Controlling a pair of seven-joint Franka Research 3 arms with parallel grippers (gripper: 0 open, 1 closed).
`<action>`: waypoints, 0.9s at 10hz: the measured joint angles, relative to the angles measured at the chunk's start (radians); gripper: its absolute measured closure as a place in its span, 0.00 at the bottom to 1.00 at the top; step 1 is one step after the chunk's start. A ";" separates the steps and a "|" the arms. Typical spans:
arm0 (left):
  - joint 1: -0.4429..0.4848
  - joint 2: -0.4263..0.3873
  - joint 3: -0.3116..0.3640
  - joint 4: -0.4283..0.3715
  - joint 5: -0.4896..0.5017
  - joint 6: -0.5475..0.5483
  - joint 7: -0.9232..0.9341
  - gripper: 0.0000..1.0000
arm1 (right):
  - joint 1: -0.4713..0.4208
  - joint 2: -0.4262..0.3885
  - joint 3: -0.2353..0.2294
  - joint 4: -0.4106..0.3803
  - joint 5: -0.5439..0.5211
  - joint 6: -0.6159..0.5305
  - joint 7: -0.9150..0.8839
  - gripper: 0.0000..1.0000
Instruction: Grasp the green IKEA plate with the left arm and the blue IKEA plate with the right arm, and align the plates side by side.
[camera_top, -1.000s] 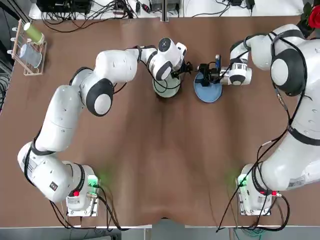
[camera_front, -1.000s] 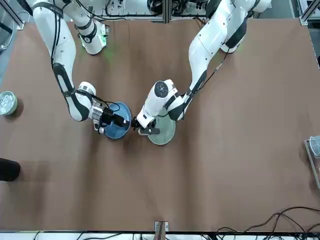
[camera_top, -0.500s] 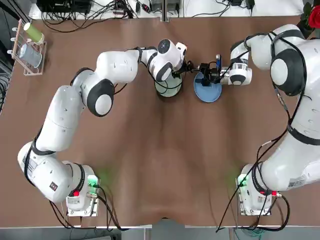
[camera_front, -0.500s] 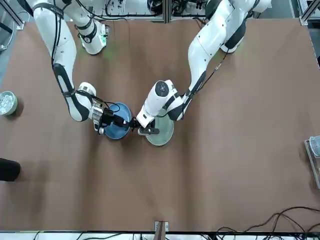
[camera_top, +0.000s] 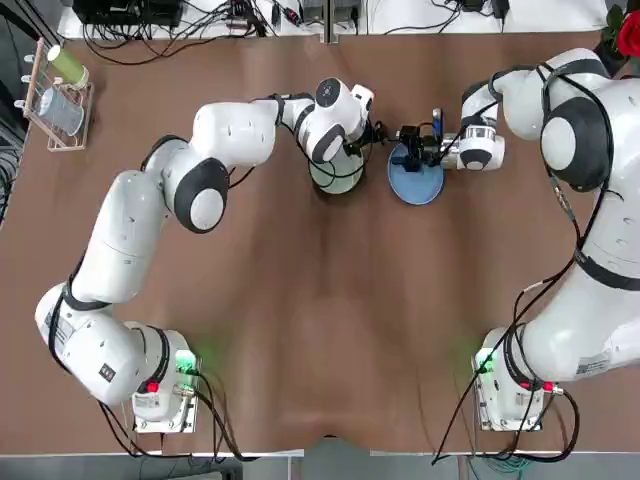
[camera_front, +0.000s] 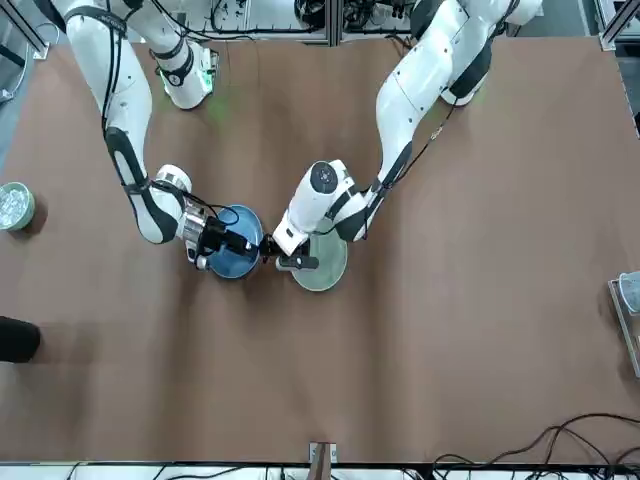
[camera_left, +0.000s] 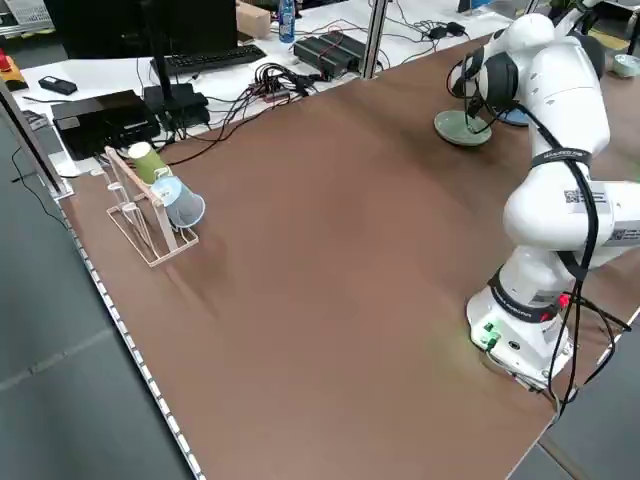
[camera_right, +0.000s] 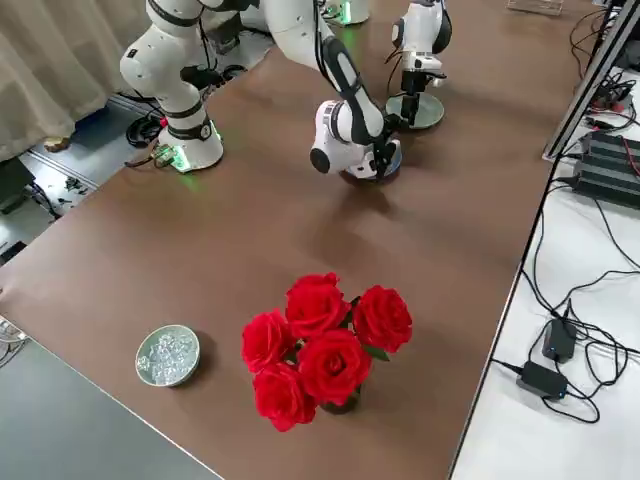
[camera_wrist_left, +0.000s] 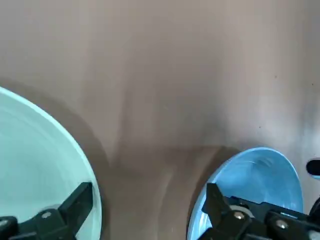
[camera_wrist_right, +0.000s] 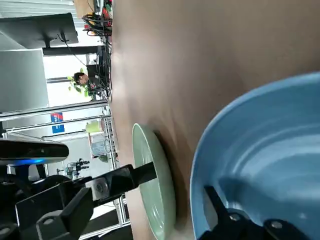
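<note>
Brown and matte, the table (camera_top: 320, 330) fills most of what we see, with the two plates lying close together toward its far middle, a narrow strip of bare surface between them. We see the left gripper (camera_top: 358, 140) open at the right-hand rim of the green IKEA plate (camera_top: 334, 176), and the right gripper (camera_top: 407, 147) open at the far-left rim of the blue IKEA plate (camera_top: 416, 183). At the far left corner stands a small wooden rack (camera_left: 142, 222) holding cups; at the right edge sit red roses (camera_right: 320, 345) and a little glass bowl (camera_right: 167, 354). Beyond the far edge we see white benches strewn with cables (camera_top: 190, 25).
</note>
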 joint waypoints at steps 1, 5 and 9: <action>0.000 0.000 0.000 0.000 0.000 0.000 0.000 0.00 | 0.000 0.000 0.000 0.000 0.000 0.000 -0.001 0.02; 0.003 -0.003 0.001 0.015 0.000 0.002 0.000 0.00 | 0.000 0.001 0.000 0.001 0.002 -0.001 -0.001 0.02; 0.058 -0.158 0.016 0.032 0.001 -0.277 0.023 0.00 | 0.000 0.003 0.001 0.002 0.010 -0.002 -0.005 0.02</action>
